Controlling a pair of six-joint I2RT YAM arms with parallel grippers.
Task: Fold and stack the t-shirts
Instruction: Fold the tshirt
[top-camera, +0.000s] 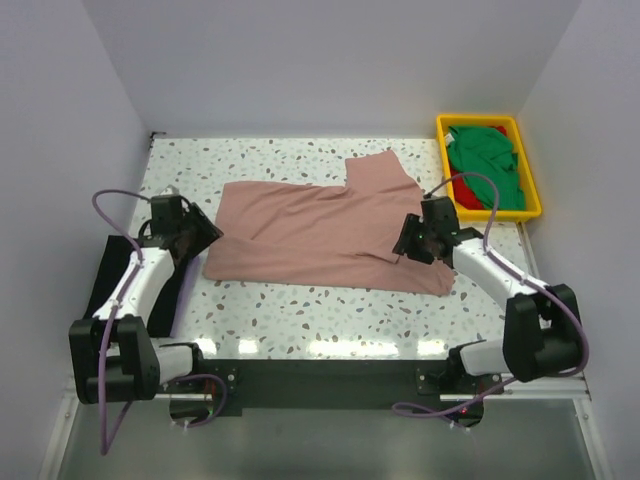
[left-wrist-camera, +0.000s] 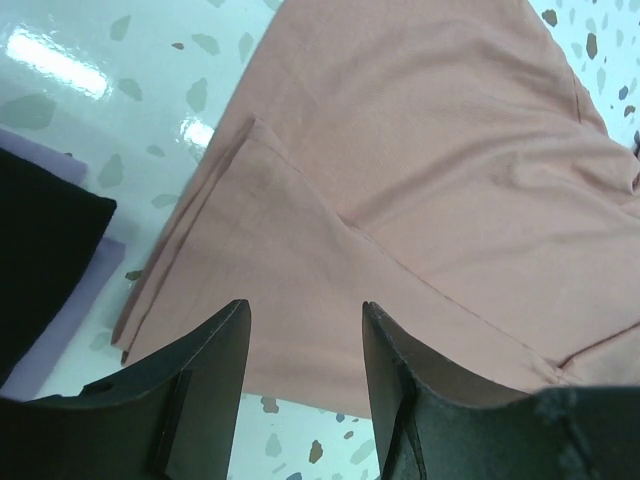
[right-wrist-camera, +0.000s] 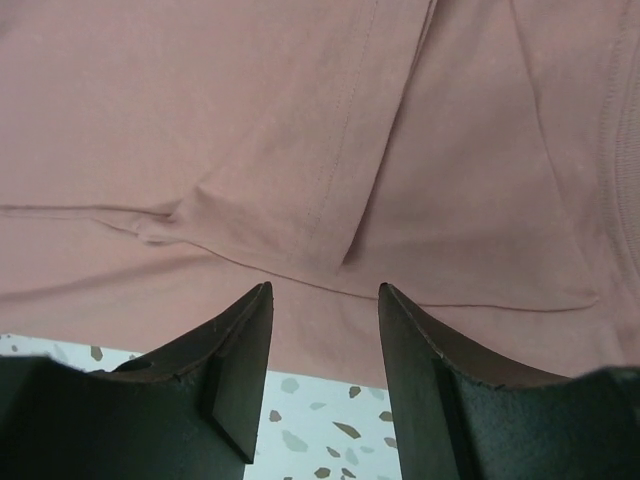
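Fabric of pink t-shirt (top-camera: 320, 235) lies matte, creased on glossy table (top-camera: 300, 320); left gripper (left-wrist-camera: 305, 308), right gripper (right-wrist-camera: 325, 288) gape empty.

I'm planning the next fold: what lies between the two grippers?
Only the pink t-shirt, lying on the table, fills the stretch from the left gripper to the right gripper; the top external view shows it.

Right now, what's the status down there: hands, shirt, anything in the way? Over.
Both open, empty: left gripper at left edge of pink t-shirt, right gripper over its right end. Shirt flat, partly folded. Nothing on it.
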